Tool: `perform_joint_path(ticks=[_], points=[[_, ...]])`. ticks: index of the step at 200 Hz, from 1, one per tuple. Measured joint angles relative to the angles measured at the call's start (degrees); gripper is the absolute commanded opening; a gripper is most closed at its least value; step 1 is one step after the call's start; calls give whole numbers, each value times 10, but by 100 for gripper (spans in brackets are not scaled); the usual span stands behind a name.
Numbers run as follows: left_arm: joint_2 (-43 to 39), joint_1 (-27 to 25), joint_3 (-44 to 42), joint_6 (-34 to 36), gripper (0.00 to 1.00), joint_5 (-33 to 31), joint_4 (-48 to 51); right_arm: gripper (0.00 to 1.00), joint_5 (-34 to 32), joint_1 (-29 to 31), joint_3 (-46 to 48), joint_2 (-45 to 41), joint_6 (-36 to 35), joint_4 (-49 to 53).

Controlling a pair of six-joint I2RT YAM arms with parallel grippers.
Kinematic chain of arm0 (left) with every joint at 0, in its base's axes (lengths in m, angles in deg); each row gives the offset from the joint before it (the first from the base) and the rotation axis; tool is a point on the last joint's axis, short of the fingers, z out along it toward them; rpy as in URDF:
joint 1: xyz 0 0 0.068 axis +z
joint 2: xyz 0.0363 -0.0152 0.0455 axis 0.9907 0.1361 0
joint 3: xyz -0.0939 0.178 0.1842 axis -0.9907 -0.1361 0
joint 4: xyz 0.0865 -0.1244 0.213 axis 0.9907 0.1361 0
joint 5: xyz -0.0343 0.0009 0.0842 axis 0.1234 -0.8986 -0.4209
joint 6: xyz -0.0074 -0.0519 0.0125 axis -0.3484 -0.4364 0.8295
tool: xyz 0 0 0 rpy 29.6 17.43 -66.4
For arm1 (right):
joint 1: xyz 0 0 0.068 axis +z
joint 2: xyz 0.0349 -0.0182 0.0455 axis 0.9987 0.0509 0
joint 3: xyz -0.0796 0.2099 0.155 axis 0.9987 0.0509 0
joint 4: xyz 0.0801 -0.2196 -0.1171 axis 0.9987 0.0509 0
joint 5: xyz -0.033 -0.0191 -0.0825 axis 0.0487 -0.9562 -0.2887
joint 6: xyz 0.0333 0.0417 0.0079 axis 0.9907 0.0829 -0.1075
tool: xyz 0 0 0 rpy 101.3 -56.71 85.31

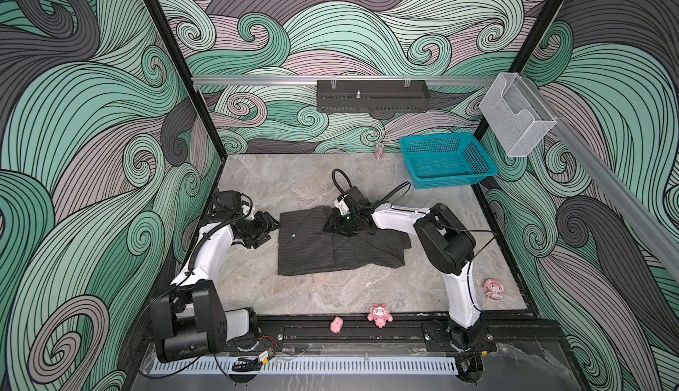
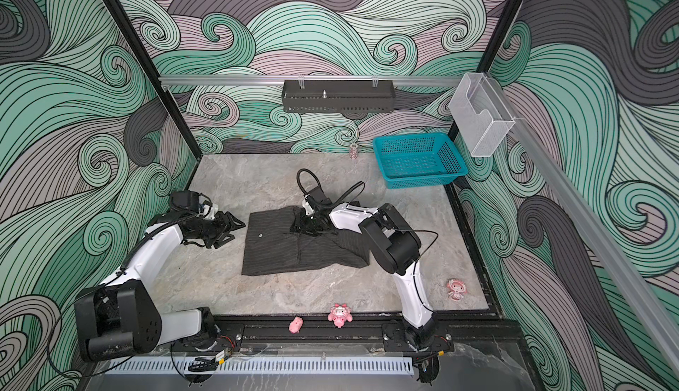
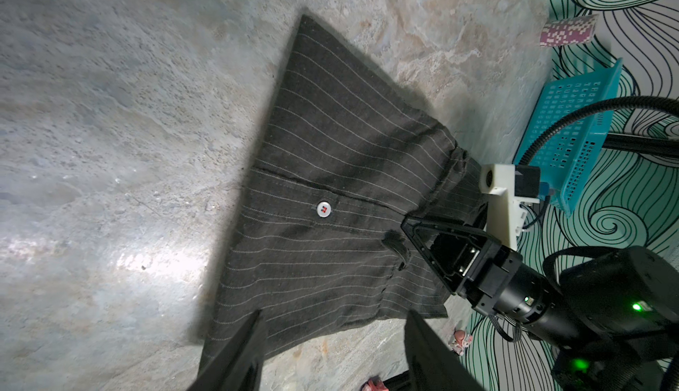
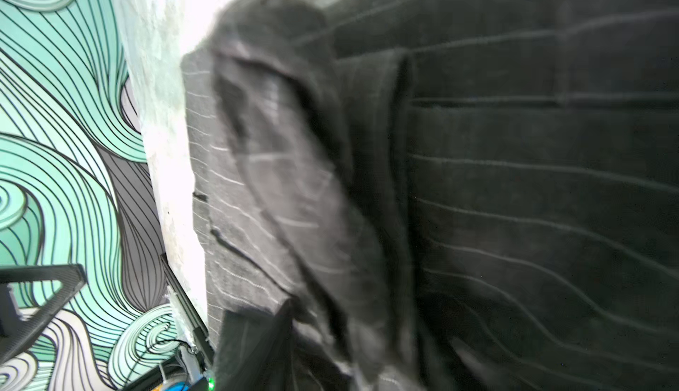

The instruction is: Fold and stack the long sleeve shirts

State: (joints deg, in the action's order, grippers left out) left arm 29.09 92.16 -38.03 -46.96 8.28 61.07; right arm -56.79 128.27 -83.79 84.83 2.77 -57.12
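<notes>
The right hand [image 1: 330, 228] is closing on a raised fold near the far edge of the dark pinstriped shirt [image 1: 312, 256], while the left hand [image 1: 273, 231] hangs open and empty just beside its left edge. The shirt lies partly folded in the middle of the grey marble counter [image 1: 279, 183]. A teal basket [image 1: 452, 181] sits in its far right corner, with swirl-patterned walls [image 1: 330, 21] around.

Bare table [image 1: 279, 183] lies open behind and in front of the shirt [image 1: 330, 249]. My left gripper [image 1: 272, 234] hangs just left of it, my right arm [image 1: 400, 218] crosses its right side, and a teal basket [image 1: 452, 179] stands well behind.
</notes>
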Motion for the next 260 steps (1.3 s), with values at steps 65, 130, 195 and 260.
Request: perform_joint_path(ticks=[65, 130, 195, 260], points=[[22, 1, -33, -1, 63, 11, -21, 0, -38, 15, -18, -38, -38, 77], [78, 1, -71, -17, 62, 11, -39, 0, -74, 16, 1, -126, -56, 142], [118, -49, -80, -52, 62, 12, -103, 0, -115, 10, 28, -128, -69, 224], [125, -64, -80, -65, 62, 11, -131, 0, -147, 10, -27, -179, -104, 330]])
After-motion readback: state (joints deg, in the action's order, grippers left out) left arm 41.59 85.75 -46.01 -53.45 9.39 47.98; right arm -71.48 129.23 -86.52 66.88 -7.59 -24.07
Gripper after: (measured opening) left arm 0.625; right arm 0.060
